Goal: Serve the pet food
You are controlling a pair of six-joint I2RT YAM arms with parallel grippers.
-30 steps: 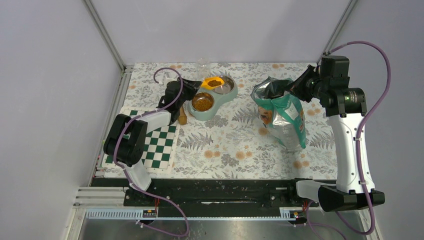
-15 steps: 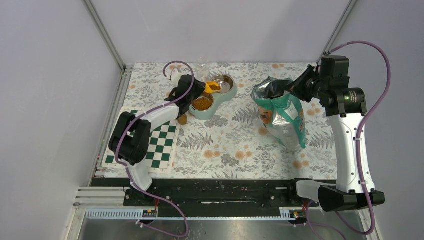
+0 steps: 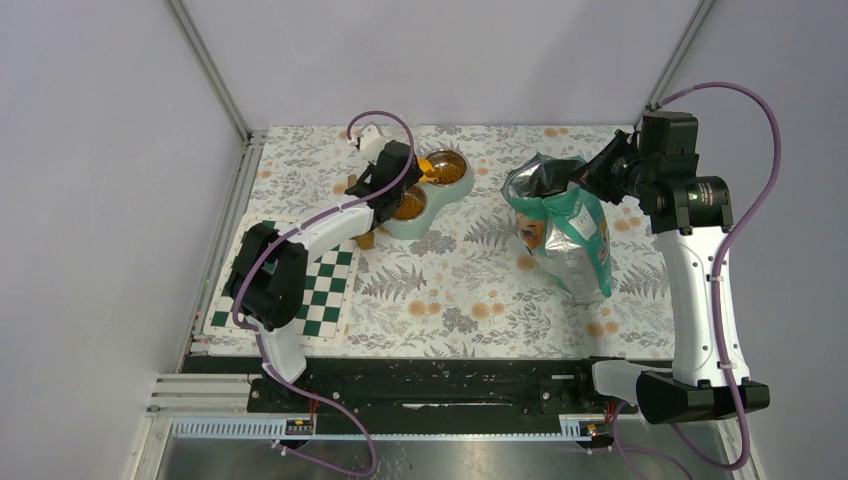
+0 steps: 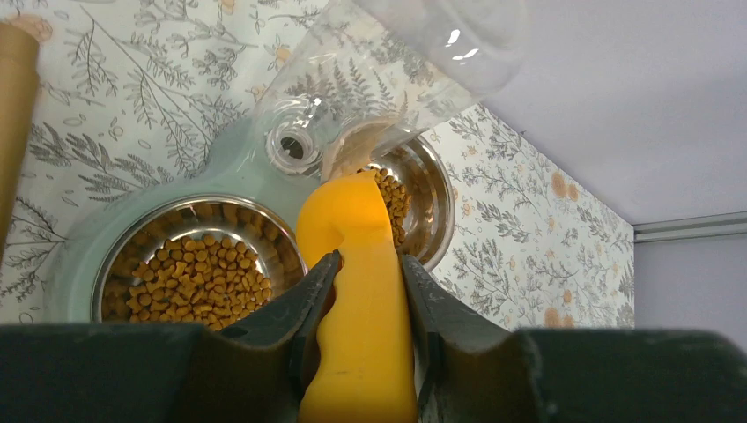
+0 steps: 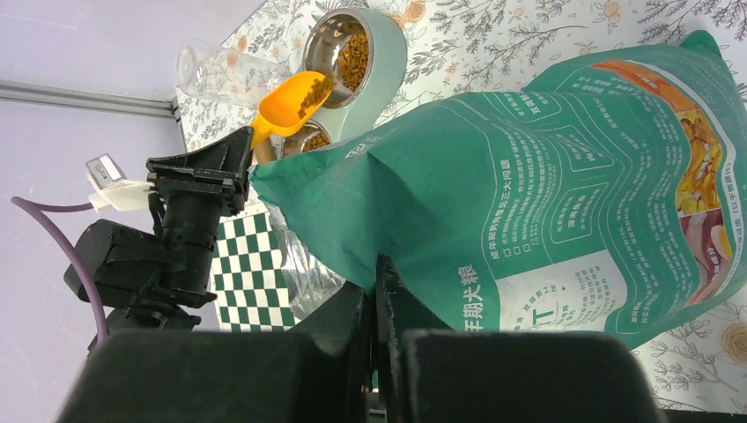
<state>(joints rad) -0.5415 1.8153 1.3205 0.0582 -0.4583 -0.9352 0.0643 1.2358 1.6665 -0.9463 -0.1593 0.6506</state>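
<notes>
My left gripper is shut on the handle of an orange scoop, which tips over the far steel bowl of a teal double feeder. The pet food, brown kibble, lies in the near bowl, in the far bowl and in the scoop. My right gripper is shut on the edge of the teal-and-silver bag. It holds the bag upright and open at the right.
A clear plastic bottle stands upright at the feeder's back, close over the scoop. A brown cylinder lies beside the feeder's left side. A green checkered mat lies at the front left. Walls close the back and sides.
My left gripper has moved right and farther out over the feeder. The scoop has tipped and now shows less from above. The far bowl holds more kibble. The right arm has not moved.
</notes>
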